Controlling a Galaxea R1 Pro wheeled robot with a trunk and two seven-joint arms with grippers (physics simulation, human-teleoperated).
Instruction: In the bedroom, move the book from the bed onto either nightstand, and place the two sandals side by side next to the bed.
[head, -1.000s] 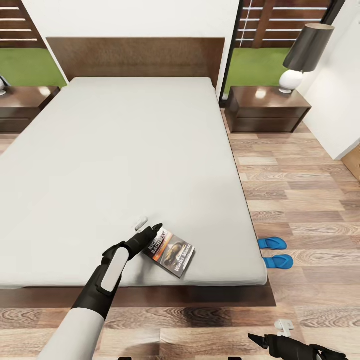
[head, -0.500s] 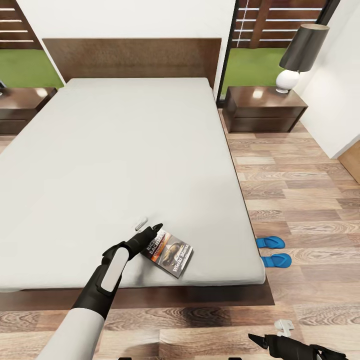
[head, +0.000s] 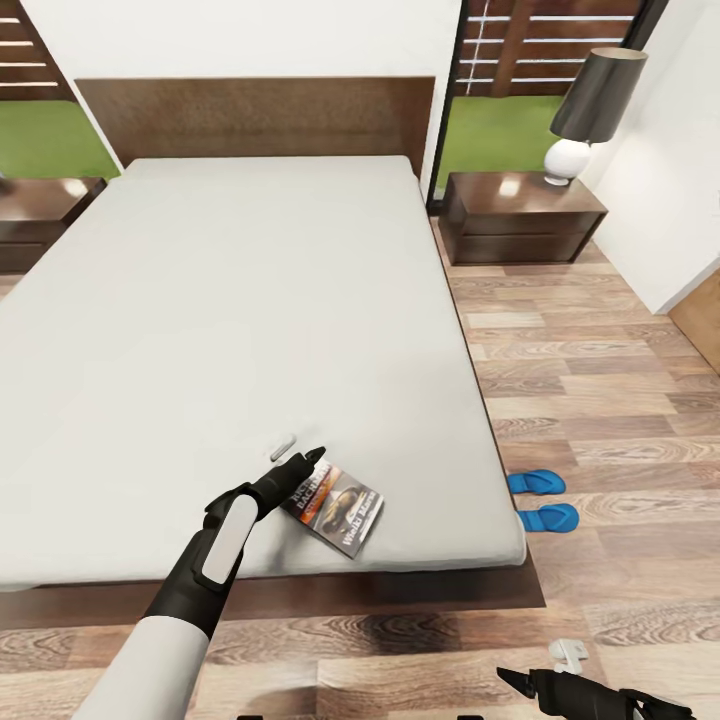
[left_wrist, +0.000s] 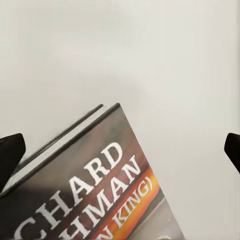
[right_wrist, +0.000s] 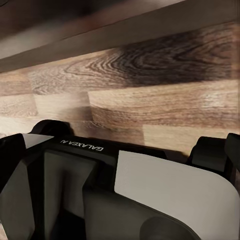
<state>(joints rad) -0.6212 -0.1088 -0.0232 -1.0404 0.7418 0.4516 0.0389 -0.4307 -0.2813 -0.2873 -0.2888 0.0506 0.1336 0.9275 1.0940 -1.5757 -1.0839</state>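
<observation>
Stood at the foot of the bed (head: 250, 300). Reached the left gripper (head: 300, 462), jaws spread wide, over the book (head: 338, 505) lying near the mattress corner. Probably mid-grasp; needed closing next, then carrying to the nightstand (head: 520, 215). The right gripper (head: 520, 682) was empty.

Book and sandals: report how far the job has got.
Looks done: the two sandals lie side by side on the floor next to the bed.
In hand: the left gripper is open at the book, which lies flat on the mattress, not yet gripped.
Left: lift the book and set it on a nightstand.
</observation>
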